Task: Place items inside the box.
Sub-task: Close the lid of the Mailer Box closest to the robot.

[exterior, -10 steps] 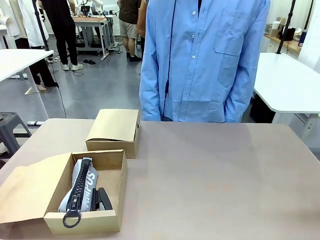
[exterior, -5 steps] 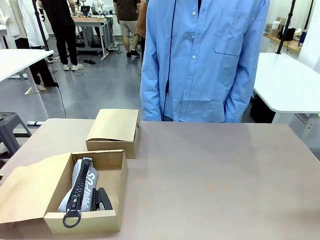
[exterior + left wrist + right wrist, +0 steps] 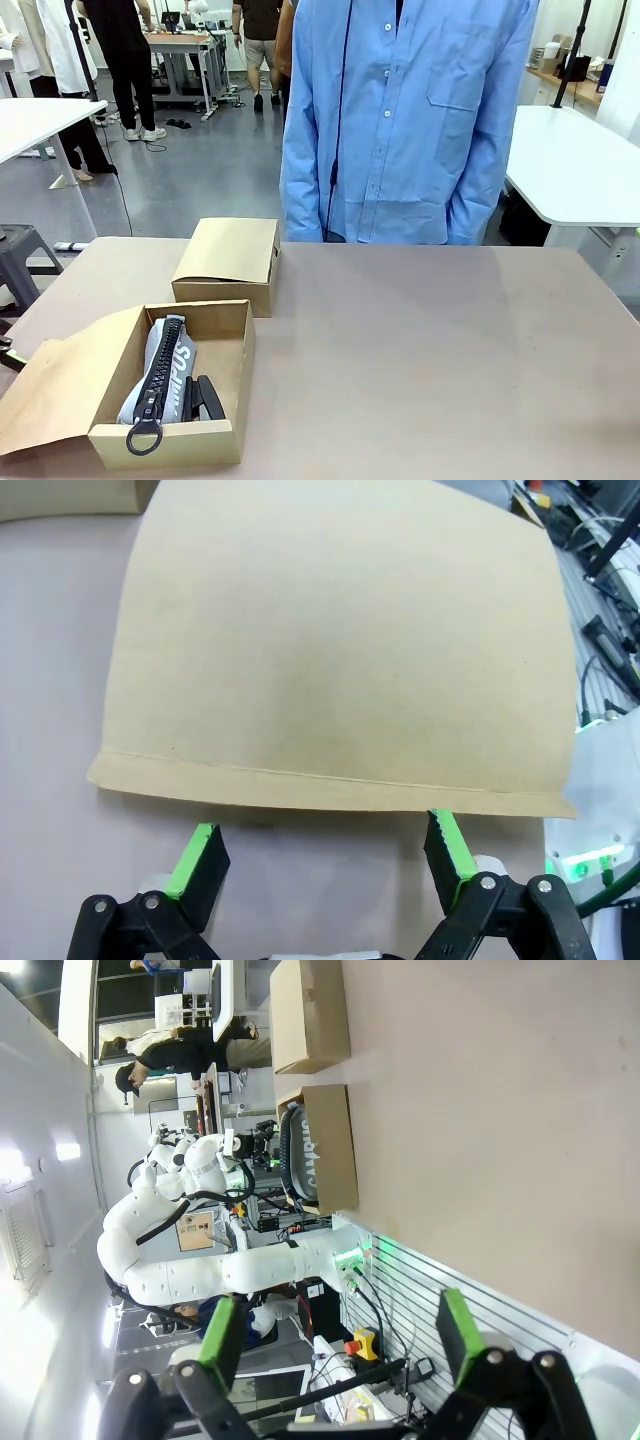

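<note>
In the left wrist view the left gripper (image 3: pixel 318 845) sits at the bottom of the frame with its two green-padded fingers spread wide and nothing between them; just above the fingertips lies the free edge of the open brown cardboard box flap (image 3: pixel 340 650), which spreads over the middle and upper part of the frame. In the front view a small dark and green piece of that gripper shows at the far left edge, beside the flap (image 3: pixel 50 385).

The right gripper (image 3: pixel 340 1340), seen at the bottom of the right wrist view, also has its fingers fully apart and empty, against the metal rail at the table's edge and the room behind.

In the lower left of the front view the open brown cardboard box (image 3: pixel 230 395) holds the grey fabric pencil pouch with black zip and ring pull (image 3: pixel 160 375), lying lengthwise, and a black stapler (image 3: pixel 203 398) just beside it on the right. Behind it, centre left, stands a closed brown cardboard box (image 3: pixel 228 262). A person in a light blue shirt (image 3: pixel 410 120) stands at the table's far side, top centre.
</note>
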